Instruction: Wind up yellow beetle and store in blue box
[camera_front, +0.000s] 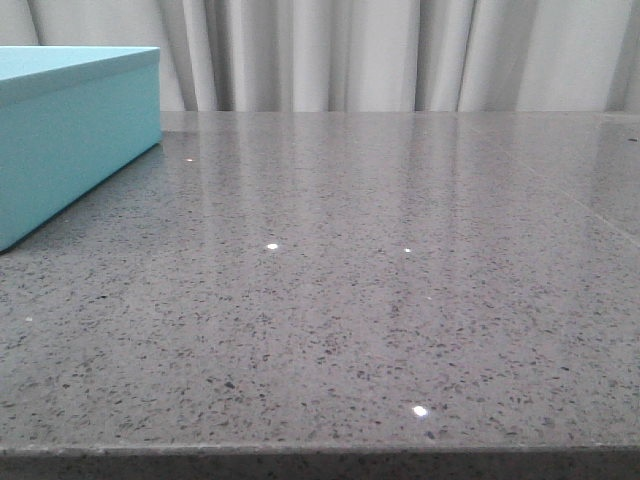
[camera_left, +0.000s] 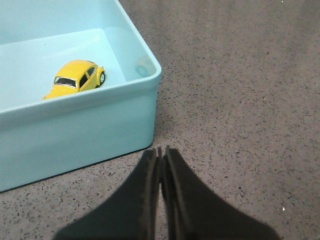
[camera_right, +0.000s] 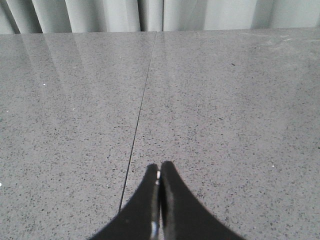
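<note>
Left wrist view: yellow beetle (camera_left: 76, 78) inside blue box (camera_left: 100, 120), upright on the box floor near a corner; left claw (camera_left: 161, 152) pinched together, empty, just beside the box's outer wall, over speckled grey table (camera_left: 240, 100). Right claw (camera_right: 159, 170) likewise pinched together, empty, above bare table, curtain (camera_right: 150, 15) beyond

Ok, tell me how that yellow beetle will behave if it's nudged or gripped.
The yellow beetle sits on its wheels on the floor of the blue box, so a nudge would probably roll it. Its glossy, rounded shell may slip in a grip. It looks small, likely light.
</note>
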